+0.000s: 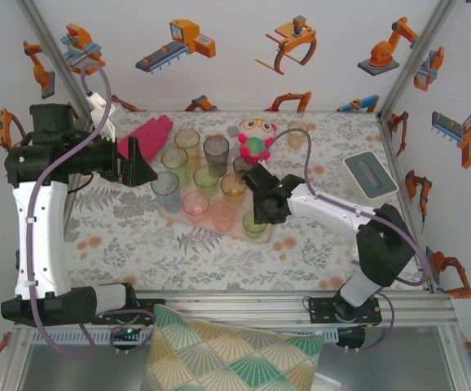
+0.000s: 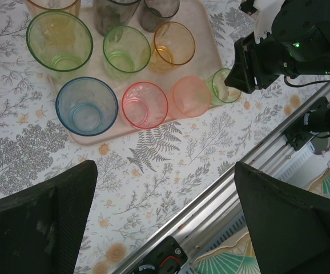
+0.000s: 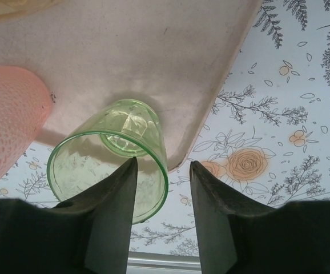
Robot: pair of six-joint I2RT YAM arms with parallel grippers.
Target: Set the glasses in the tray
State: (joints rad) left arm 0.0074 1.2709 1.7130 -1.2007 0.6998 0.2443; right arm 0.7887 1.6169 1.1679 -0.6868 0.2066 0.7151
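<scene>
Two claws are in shot. On the left we see the left claw (image 1: 135, 161) above the table (image 1: 301, 252), fingers spread wide, just beside a pink cloth (image 1: 150, 130) and near the tray's left end.

Next over, approx. mid-table, sits the tray (image 1: 170, 214), beige w/ a low rim. The glasses (image 1: 206, 177) stand upright on it in rough rows: amber and grey at the back, yellow-green, green and orange in the middle, blue, pink and peach along the near edge. A plush toy (image 1: 254, 138) sits behind the tray's right end, and one more amber glass (image 1: 297, 140) stands on the table just right of it.

At the tray's near right corner stands a green glass (image 3: 113, 165), base just inside the rim. The right claw (image 3: 163, 165) is low over it w/ fingers parted. One side of the glass's wall sits betw. them, and we can't see either finger pressing on it.

Far right, well apart from the tray, lies a grey-white box (image 1: 370, 173).
</scene>
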